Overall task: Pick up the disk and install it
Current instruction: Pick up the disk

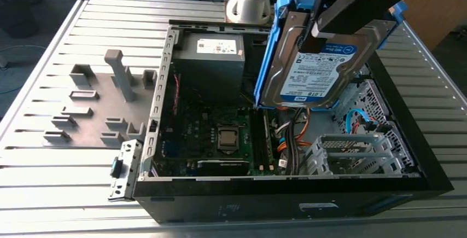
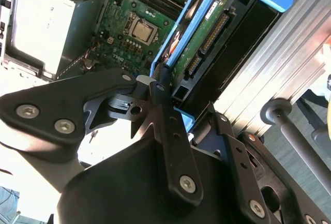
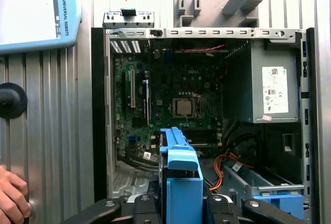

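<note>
The disk (image 1: 321,68), a silver hard drive with a white-and-blue label and blue plastic rails along its sides, hangs tilted in the air above the open computer case (image 1: 430,167), its label side turned toward the exterior view and its lower edge over the bundle of orange and blue cables near the motherboard (image 1: 219,134). It touches nothing in the case. The arm reaches down from the top of the exterior view, its black gripper (image 1: 332,22) clamped on the upper part of the drive, fingers closed against its flat faces on either side. In the second wrist view the gripper (image 2: 173,105) pinches the flat faces of the disk (image 2: 201,43), whose green circuit-board underside and connector edge face the camera, with the motherboard and its processor socket (image 2: 140,29) below. In the first wrist view the blue frame of the disk (image 3: 181,182) stands between the gripper's fingers (image 3: 181,203), pointing toward the case interior, where the grey power-supply box (image 3: 271,84) with a white sticker sits in one corner and a metal drive cage (image 3: 258,182) lies nearby. The case rests on a ribbed metal table (image 1: 58,161); grey fixtures (image 1: 109,96) stand on the table at the exterior view's left. A person's hand (image 3: 11,198) rests at the table edge in the first wrist view.
</note>
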`<move>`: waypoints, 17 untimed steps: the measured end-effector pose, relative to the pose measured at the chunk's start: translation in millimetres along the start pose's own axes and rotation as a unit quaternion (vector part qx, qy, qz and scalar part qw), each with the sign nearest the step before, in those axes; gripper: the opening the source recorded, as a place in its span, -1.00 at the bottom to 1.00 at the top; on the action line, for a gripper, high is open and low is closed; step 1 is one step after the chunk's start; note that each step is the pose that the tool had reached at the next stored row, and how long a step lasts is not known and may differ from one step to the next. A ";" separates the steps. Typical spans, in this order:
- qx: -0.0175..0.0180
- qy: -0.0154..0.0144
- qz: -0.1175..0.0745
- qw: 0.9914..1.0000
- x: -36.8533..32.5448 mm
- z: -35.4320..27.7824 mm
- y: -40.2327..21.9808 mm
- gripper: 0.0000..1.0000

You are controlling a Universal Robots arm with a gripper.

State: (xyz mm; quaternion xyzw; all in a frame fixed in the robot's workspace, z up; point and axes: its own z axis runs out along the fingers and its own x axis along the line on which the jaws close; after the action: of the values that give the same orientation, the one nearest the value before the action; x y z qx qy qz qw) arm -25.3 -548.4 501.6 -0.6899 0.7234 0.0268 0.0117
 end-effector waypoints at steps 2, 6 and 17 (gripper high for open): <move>0.000 0.000 0.000 1.000 0.0 0.0 -0.5 -0.27; 0.000 0.000 0.000 1.000 -0.1 0.0 -1.7 -0.27; 0.000 0.000 0.000 1.000 -0.2 -0.1 -5.3 -0.27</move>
State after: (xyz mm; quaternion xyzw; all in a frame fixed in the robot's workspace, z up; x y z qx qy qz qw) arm -20.1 -548.5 501.5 -0.6899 0.7233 0.0268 0.0117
